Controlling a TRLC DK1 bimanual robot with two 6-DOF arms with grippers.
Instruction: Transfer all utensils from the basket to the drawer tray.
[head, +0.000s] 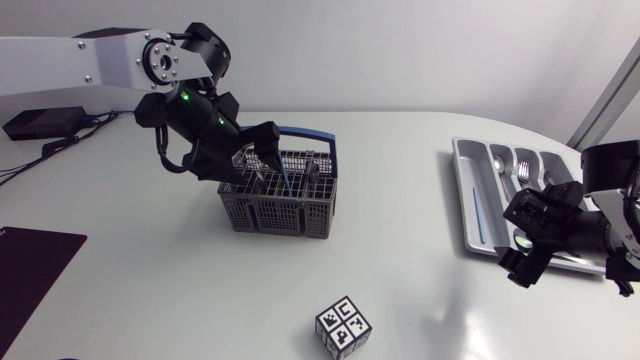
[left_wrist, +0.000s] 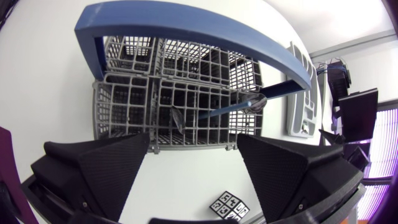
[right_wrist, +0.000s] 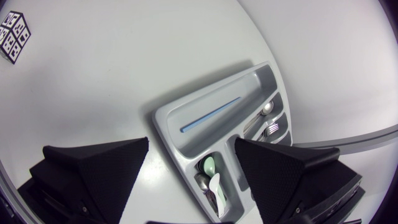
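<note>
The grey mesh basket (head: 272, 212) (left_wrist: 130, 102) is standing upright near mid-table, its blue handle (left_wrist: 186, 22) arching over it; a blue-handled utensil (head: 287, 180) (left_wrist: 221, 111) is leaning in one compartment, a dark metal piece (left_wrist: 177, 118) sitting just beside it; the grey tray (head: 470, 185) (right_wrist: 174, 117) is lying well apart, holding a blue stick (right_wrist: 210, 114) in its long slot and spoons (right_wrist: 208, 165) in others.

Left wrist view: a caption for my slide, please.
Open left gripper hovers over the basket, which holds a blue-handled utensil.

The blue handle (head: 312, 132) arches over the basket (head: 278, 205) on its 12 o'clock side; the cells toward 6 o'clock lie open from above. Bare worktop (head: 400, 200) runs at 3 o'clock to the drawer tray (head: 470, 200). A marked cube (head: 343, 327) stands at 5 o'clock.
</note>
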